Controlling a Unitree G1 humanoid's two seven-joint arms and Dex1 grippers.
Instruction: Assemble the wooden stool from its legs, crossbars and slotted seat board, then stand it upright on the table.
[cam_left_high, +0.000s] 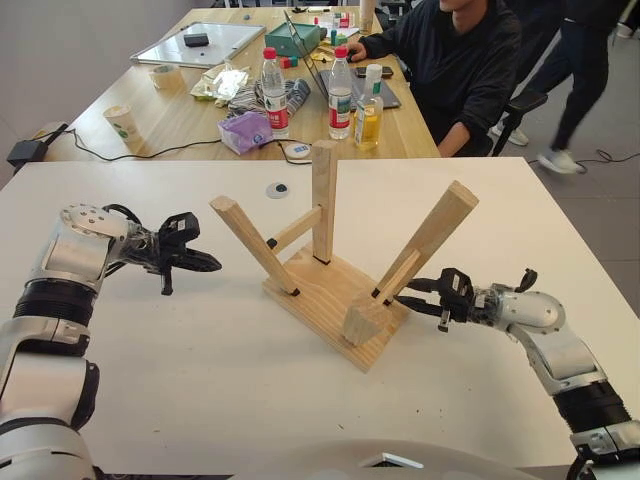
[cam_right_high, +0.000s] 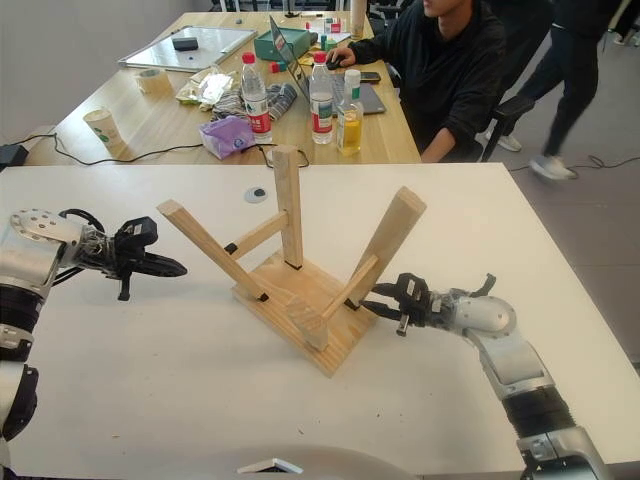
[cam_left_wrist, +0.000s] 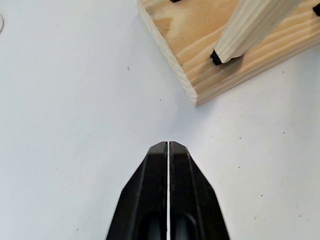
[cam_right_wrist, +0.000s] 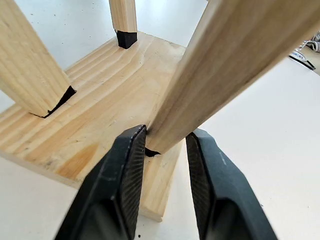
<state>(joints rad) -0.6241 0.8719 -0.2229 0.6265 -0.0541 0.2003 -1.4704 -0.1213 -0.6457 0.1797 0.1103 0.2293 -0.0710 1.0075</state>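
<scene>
- Well, from where I stand the stool is all but built. It sits upside down on the white table (cam_left_high: 200, 390), with the seat board (cam_left_high: 320, 288) flat and the legs splaying upward out of its slots.
- A crossbar (cam_left_high: 296, 228) ties the two legs on the far-left side of the seat board, and another joins the pair on its right.
- The right gripper (cam_left_high: 402, 295) is at the seat board's right end. Its fingers (cam_right_wrist: 127, 170) are parted only as wide as the right-hand leg (cam_left_high: 440, 225) and close in on both sides just above the slot. They look to be touching the wood.
- The left gripper (cam_left_high: 210, 265) hangs off to the left of the seat board, near its corner but apart from it. Its fingers are pressed flat together with nothing between them.
- I'd judge the wood to be pale pine: stiff, fairly light and unlikely to mark. It looks smooth enough to slide in narrow pads.
- The joints look like push-fits, so hauling on a leg's free tip may lever it out of the board.
- For the flip, I'd take hold low on a leg, close to the seat board, or pinch the board's own edge. The empty gripper could steady the opposite side.
</scene>
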